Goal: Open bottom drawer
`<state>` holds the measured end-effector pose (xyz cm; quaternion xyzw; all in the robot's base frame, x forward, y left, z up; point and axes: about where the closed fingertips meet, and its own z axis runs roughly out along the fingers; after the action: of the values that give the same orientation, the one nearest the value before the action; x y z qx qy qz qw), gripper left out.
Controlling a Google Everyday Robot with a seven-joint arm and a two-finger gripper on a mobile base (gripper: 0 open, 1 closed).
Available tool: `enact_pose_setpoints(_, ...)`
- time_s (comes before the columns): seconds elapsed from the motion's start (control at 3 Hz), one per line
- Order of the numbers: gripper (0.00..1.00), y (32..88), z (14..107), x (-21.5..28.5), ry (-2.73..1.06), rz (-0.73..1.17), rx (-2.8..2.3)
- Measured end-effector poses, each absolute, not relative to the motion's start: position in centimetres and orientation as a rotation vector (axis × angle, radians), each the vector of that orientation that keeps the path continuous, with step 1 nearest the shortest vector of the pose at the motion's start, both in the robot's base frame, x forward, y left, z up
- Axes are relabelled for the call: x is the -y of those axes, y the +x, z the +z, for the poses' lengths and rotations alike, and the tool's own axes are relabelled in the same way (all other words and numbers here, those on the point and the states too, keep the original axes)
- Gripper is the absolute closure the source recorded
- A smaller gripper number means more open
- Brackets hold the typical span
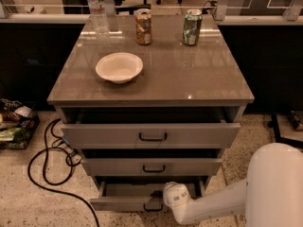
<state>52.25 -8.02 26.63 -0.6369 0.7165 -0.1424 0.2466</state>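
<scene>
The bottom drawer (124,203) is the lowest and narrowest of the cabinet's three grey drawers. It stands pulled partway out, its plain grey inside showing behind the front panel. A small black bar handle (152,207) hangs on that panel. My gripper (163,196) reaches in from the lower right on a white arm (213,207). It sits at the right end of the drawer front, just to the right of the handle. Its round white wrist (176,196) hides the right part of the drawer.
The middle drawer (151,167) and top drawer (150,135) also stand slightly out. On the cabinet top sit a white bowl (119,67), two cans (143,26) (191,27) and a water bottle (96,6). A black cable (45,167) loops on the floor at the left.
</scene>
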Motion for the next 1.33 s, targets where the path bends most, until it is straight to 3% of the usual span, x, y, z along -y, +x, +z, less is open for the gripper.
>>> enact_pose_setpoints(1.33, 1.00, 54.5, 20.7, 9.3, -1.887, -0.383, -1.985)
